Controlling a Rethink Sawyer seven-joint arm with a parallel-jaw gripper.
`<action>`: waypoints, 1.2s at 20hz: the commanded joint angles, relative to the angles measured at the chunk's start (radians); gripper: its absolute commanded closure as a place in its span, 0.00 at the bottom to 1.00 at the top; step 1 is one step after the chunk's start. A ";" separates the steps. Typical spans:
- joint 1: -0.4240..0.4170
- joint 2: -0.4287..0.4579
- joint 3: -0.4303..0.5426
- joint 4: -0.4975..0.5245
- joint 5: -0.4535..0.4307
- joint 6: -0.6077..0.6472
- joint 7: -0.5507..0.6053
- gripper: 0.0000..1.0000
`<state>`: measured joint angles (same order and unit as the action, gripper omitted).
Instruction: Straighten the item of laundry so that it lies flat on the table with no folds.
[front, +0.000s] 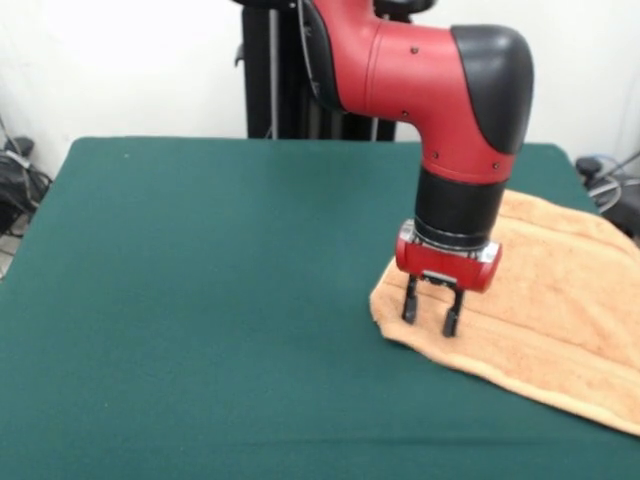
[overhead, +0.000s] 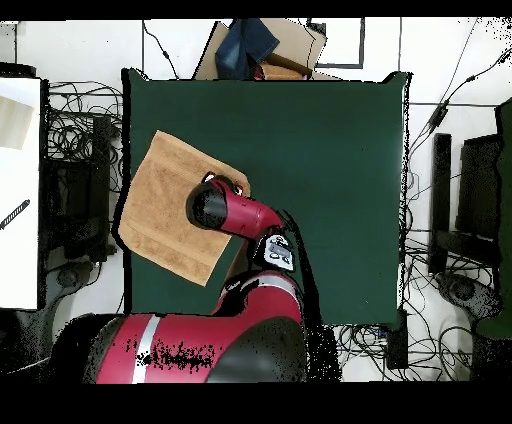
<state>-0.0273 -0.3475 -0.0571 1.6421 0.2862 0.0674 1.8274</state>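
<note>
hanging over the corner of the towel (front: 540, 290), the gripper (front: 431, 317) is pointing straight down with its two fingers (front: 409, 301) standing apart and nothing between them. the tips are sitting very near the cloth, but it is hard to say if they are touching it. the orange-tan towel is lying spread out, turned at an angle, at one side of the green table (front: 200, 300), and in the overhead view it seems to be reaching the table edge. the red arm (overhead: 245, 215) is covering part of it there.
</note>
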 joint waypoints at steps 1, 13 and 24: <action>-0.048 0.043 0.085 -0.094 -0.060 0.010 0.061 1.00; -0.056 0.030 0.066 -0.170 -0.075 0.178 0.033 1.00; -0.190 0.099 0.079 -0.419 -0.236 0.296 -0.152 1.00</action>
<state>-0.1159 -0.2932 -0.0281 1.3861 0.1381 0.3950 1.8271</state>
